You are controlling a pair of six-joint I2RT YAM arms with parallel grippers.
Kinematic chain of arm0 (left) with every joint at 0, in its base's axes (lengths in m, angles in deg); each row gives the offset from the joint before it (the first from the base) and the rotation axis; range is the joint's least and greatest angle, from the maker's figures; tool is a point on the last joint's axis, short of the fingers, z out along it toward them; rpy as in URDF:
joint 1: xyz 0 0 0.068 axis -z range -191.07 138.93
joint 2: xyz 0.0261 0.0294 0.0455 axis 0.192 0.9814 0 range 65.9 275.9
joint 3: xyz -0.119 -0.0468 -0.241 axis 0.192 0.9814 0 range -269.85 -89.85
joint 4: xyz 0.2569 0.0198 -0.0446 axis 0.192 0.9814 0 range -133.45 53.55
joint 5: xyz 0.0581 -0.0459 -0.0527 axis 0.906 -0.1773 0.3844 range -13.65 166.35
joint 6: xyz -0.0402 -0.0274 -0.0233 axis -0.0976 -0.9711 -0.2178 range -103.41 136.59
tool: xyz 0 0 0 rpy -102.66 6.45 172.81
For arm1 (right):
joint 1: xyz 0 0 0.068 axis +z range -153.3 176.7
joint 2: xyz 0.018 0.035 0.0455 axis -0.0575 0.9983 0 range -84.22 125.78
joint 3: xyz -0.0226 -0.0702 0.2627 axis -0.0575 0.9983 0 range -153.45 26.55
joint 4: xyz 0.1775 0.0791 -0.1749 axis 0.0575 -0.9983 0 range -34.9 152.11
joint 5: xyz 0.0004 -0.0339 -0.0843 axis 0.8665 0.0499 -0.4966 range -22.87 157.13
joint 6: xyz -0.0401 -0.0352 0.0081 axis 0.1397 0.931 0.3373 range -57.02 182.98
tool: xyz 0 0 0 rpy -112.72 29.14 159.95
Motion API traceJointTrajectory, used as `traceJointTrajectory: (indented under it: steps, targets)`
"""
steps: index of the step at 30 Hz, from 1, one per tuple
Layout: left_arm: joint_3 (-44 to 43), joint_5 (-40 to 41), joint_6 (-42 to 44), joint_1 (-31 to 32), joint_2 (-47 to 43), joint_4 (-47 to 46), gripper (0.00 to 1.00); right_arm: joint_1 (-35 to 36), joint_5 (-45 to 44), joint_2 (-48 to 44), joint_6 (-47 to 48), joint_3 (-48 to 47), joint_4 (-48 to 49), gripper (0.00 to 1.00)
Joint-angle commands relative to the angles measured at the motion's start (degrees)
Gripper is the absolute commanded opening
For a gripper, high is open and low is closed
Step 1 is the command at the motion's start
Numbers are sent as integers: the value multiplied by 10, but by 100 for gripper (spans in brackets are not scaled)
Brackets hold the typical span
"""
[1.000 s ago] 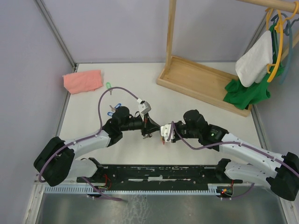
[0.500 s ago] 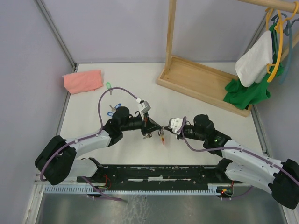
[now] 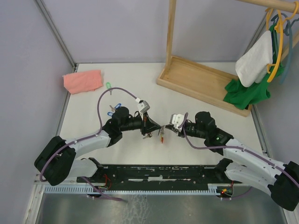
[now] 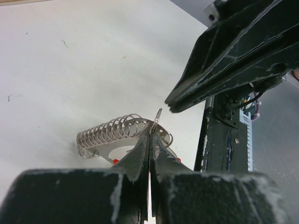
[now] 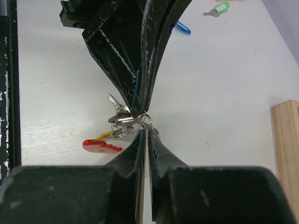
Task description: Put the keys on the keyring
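Note:
The keyring (image 3: pixel 161 136) hangs above the table between both grippers. Its silver coiled-wire loop (image 4: pixel 108 133) and red crescent piece (image 5: pixel 99 145) show in the wrist views. Silver keys (image 5: pixel 118 118) dangle from it, one with a yellow tag (image 5: pixel 104 135). My left gripper (image 3: pixel 156 126) is shut on a thin wire ring of the keyring (image 4: pixel 156 122). The right gripper (image 3: pixel 166 131) meets it tip to tip, its jaws nearly shut just short of the small rings (image 5: pixel 145 119). A blue-tagged key (image 5: pixel 183 28) and a green-tagged key (image 5: pixel 217 9) lie loose on the table.
Behind the left arm lie the blue key (image 3: pixel 111 113) and the green key (image 3: pixel 108 85). A pink cloth (image 3: pixel 82 80) sits at the back left. A wooden rack base (image 3: pixel 205 84) with hangers and green cloth (image 3: pixel 246 91) fills the back right.
The right gripper turned and drew back to the right, then came in again to the keyring. The left arm and the keyring stayed where they were.

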Motion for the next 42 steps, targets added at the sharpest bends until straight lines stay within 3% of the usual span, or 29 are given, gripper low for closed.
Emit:
traceJointTrajectory:
  steps: [1, 18, 27, 36, 42]
  targets:
    - [-20, -3, -14, -2, -22, 32, 3, -3, 14, -5, 65, -78, -124, 12]
    - [-59, -8, 6, 8, -31, 81, 3, -3, 48, 101, 133, -228, -293, 35]
    - [-64, -10, 16, 15, -30, 88, 3, -3, 42, 145, 162, -264, -328, 34]
    - [-70, -13, 25, 19, -34, 97, 3, -2, 69, 172, 273, -284, -378, 35]
    - [-72, -13, 31, 22, -35, 104, 3, -3, 92, 187, 299, -299, -398, 29]
